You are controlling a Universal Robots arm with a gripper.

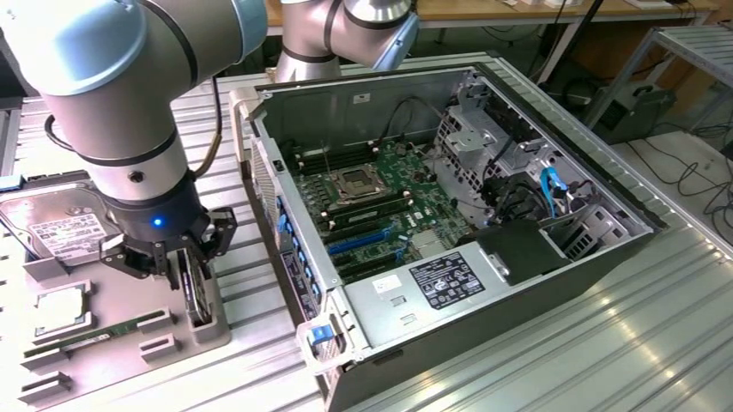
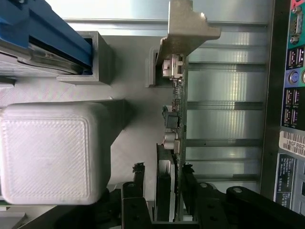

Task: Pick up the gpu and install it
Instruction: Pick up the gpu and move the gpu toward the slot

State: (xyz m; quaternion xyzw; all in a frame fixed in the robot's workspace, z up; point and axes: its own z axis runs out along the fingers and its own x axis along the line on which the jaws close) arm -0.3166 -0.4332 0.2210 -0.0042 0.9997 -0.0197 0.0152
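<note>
- Progress: early stage. The gpu point(image 1: 197, 296) has not been lifted and stands on edge in the grey holder tray point(image 1: 120, 360), at the exterior view's left, outside the computer case point(image 1: 538, 326).
- Claw: the gripper point(image 1: 172, 257) is low over the card with its jaws partly open and astride it. In the wrist view the gripper point(image 2: 163, 191) has one finger on each face of the gpu point(image 2: 175, 119), with a slim gap on the cooler side, so in my judgement there is no firm clamp.
- Bracket point(image 2: 186, 28): silver end is clear of the fingers.
- Outstanding: lift, transfer and seating. The blue expansion slots point(image 1: 360, 242) on the motherboard point(image 1: 390, 184) are vacant.
</note>
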